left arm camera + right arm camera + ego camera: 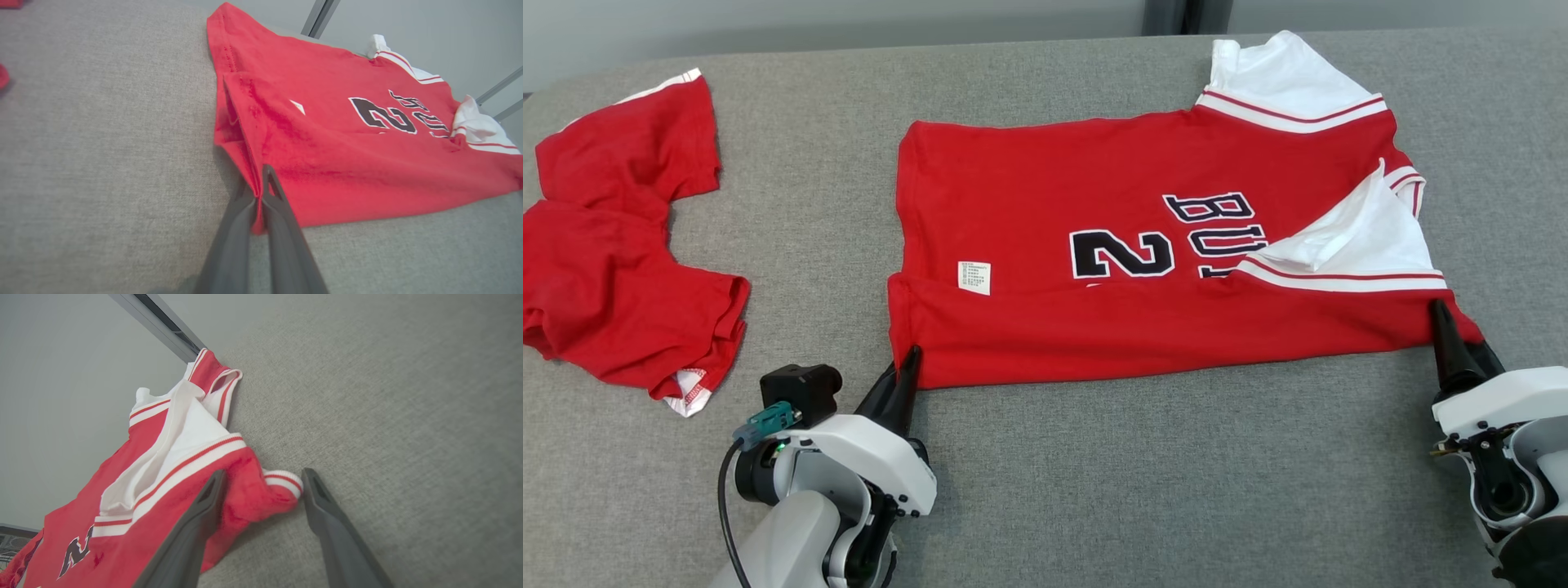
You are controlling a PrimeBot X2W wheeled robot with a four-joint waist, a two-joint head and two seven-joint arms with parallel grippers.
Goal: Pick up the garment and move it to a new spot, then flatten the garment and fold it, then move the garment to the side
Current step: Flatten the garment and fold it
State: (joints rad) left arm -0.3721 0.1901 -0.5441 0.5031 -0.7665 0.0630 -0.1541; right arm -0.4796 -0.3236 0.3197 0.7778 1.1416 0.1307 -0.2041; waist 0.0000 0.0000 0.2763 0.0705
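The garment (1135, 245), a red jersey with white sleeves and dark lettering, lies spread across the grey table, its near edge folded up over the body. My left gripper (911, 355) is shut on the near-left corner of the garment (347, 155); in the left wrist view the fingers (261, 179) pinch the red hem. My right gripper (1439, 314) is at the near-right corner. In the right wrist view this gripper (264, 473) stands open, with a bunched red fold and striped cuff of the garment (163, 490) lying between the fingers.
A second red garment (621, 245) lies crumpled at the left of the grey fabric table (1094, 490). A pale wall with a dark upright strip (1172, 15) runs behind the table's far edge. Bare table surface stretches along the near side.
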